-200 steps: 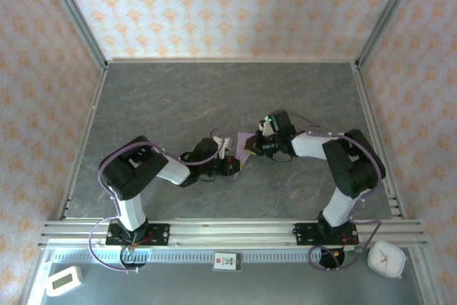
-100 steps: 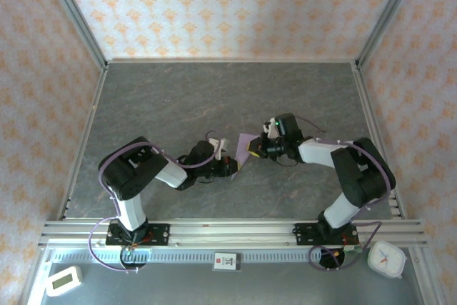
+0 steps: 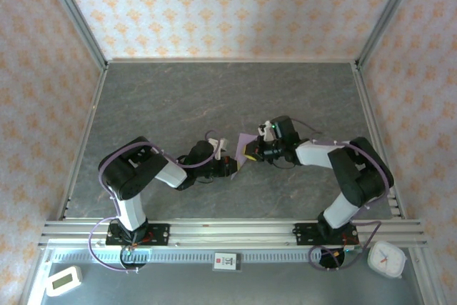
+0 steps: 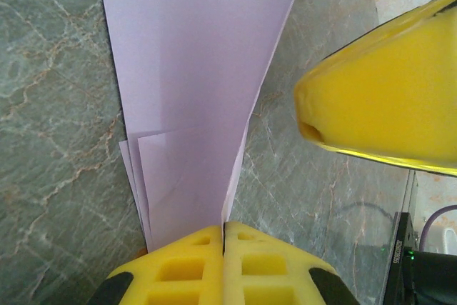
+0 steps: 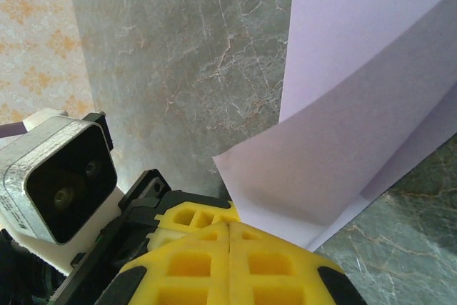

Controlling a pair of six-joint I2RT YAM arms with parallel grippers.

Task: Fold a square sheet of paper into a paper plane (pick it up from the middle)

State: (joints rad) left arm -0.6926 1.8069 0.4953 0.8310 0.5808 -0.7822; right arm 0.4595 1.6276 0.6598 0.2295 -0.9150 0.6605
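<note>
Left wrist view: lavender paper sheet (image 4: 193,69), layered and partly folded, sits mid-table between both arms. Left gripper (image 4: 223,228) clamps its narrow end, and right gripper (image 5: 228,223) is closed but holds nothing. Mid-fold, I'd say; next it needs a crisp crease pressed against the marbled table (image 4: 50,105).
</note>
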